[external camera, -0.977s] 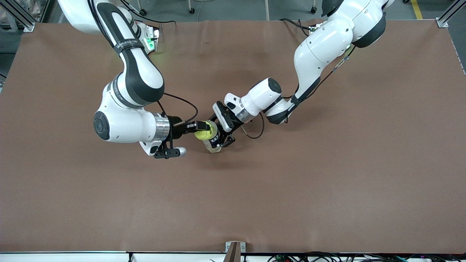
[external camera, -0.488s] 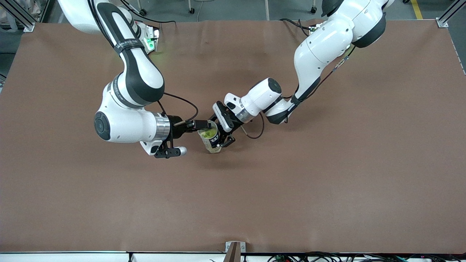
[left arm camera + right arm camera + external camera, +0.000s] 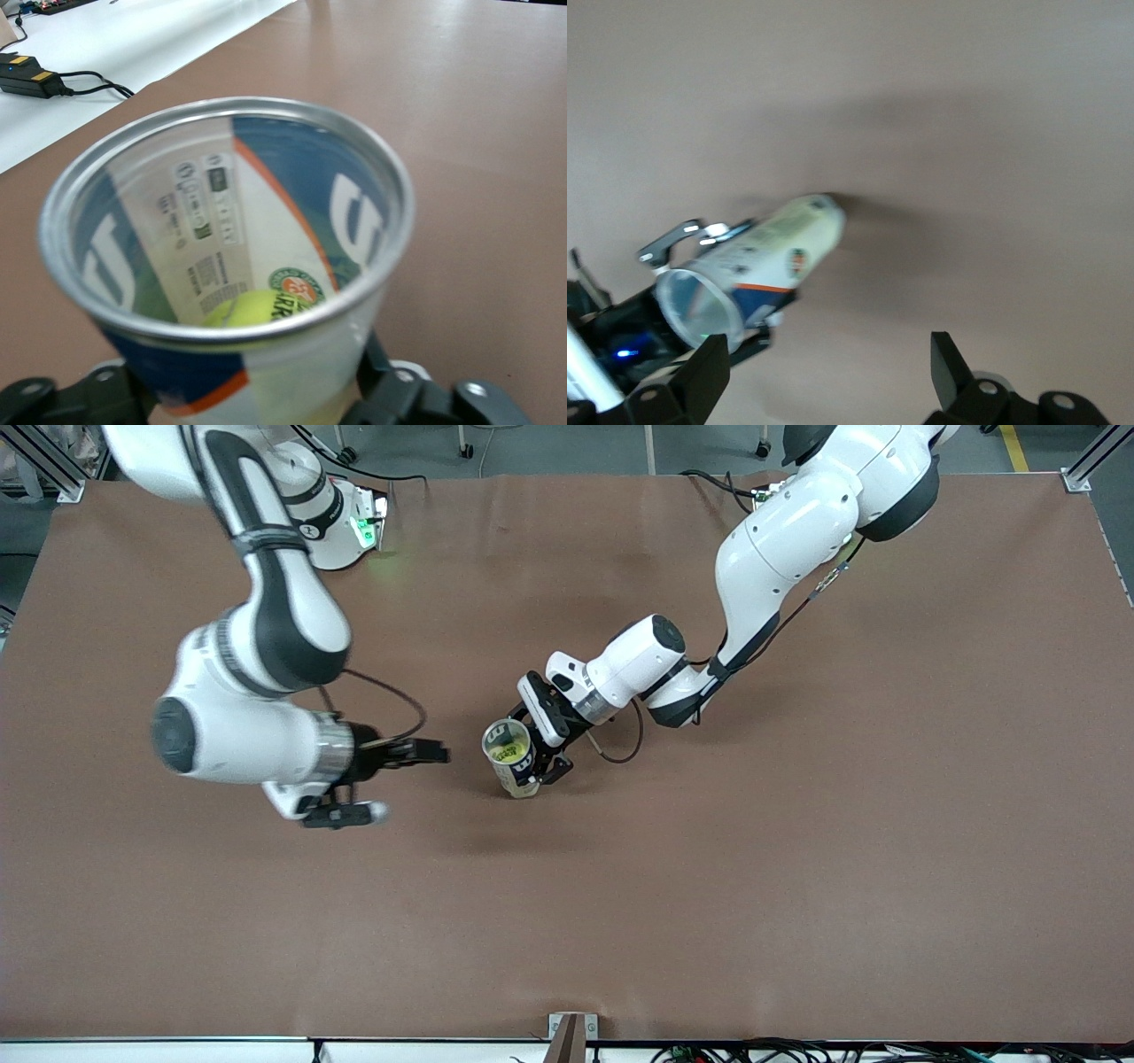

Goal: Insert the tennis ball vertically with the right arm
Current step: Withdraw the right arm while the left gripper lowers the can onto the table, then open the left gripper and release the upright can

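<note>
Tennis ball (image 3: 237,310) is sitting inside the can (image 3: 510,757); left tool (image 3: 542,766) is gripping that can above the bench (image 3: 797,868); right tool (image 3: 425,755) is hanging empty, apart, beside it; slackening risks tipping.

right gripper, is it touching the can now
Apart. The front view shows bare table between the open right gripper and the can, which the left gripper holds.
</note>
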Robot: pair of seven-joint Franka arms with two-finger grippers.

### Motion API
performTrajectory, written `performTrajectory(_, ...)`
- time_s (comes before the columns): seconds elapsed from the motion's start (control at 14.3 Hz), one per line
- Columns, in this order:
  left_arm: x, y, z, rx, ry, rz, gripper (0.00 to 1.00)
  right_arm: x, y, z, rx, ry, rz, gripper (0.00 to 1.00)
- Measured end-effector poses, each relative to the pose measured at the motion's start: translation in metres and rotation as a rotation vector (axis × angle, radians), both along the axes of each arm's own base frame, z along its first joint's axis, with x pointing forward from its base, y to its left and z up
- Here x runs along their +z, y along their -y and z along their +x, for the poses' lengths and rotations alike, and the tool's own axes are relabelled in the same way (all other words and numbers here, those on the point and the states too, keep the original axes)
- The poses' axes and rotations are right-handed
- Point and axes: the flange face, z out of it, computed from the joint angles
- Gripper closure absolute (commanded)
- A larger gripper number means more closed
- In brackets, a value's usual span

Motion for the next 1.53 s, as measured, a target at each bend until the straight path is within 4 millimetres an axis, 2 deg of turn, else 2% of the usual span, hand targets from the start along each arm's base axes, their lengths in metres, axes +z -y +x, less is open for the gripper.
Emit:
performTrajectory(0.14, 0.001, 0.0, 0.001, 0.005, -0.002, -0.005, 0.0, 0.026, 0.087, 0.008, -0.067, -0.001, -0.077, 0.0)
performTrajectory(0.21, 0.002, 0.001, 0.001, 0.013, -0.01, -0.011, 0.0, 0.043, 0.124, 0.008, -0.08, 0.006, -0.139, 0.0)
performTrajectory(0.28, 0.002, 0.001, 0.001, 0.017, -0.016, -0.014, 0.0, 0.062, 0.151, 0.004, -0.083, 0.009, -0.211, 0.0)
performTrajectory(0.35, 0.002, 0.001, 0.001, 0.02, -0.021, -0.016, 0.0, 0.079, 0.164, 0.001, -0.072, 0.011, -0.276, 0.0)
performTrajectory(0.56, -0.003, -0.002, 0.001, 0.024, -0.04, -0.002, 0.0, 0.127, 0.171, -0.003, -0.053, 0.071, -0.396, 0.0)
performTrajectory(0.7, -0.01, -0.006, 0.003, 0.021, -0.066, 0.03, 0.0, 0.157, 0.186, -0.007, -0.087, 0.119, -0.43, 0.0)
performTrajectory(0.77, -0.013, -0.008, 0.005, 0.02, -0.081, 0.05, 0.0, 0.171, 0.202, -0.011, -0.119, 0.136, -0.432, 0.0)
performTrajectory(0.98, -0.016, -0.016, 0.014, 0.017, -0.124, 0.114, 0.0, 0.202, 0.267, -0.03, -0.213, 0.162, -0.419, 0.0)
performTrajectory(1.12, -0.01, -0.023, 0.024, 0.013, -0.156, 0.174, 0.0, 0.217, 0.287, -0.04, -0.201, 0.193, -0.397, 0.0)
performTrajectory(1.33, 0.015, -0.044, 0.045, 0.019, -0.219, 0.263, 0.0, 0.236, 0.281, -0.046, -0.171, 0.262, -0.434, 0.0)
performTrajectory(1.53, 0.031, -0.062, 0.055, 0.018, -0.298, 0.307, 0.0, 0.248, 0.27, -0.065, -0.159, 0.317, -0.436, 0.0)
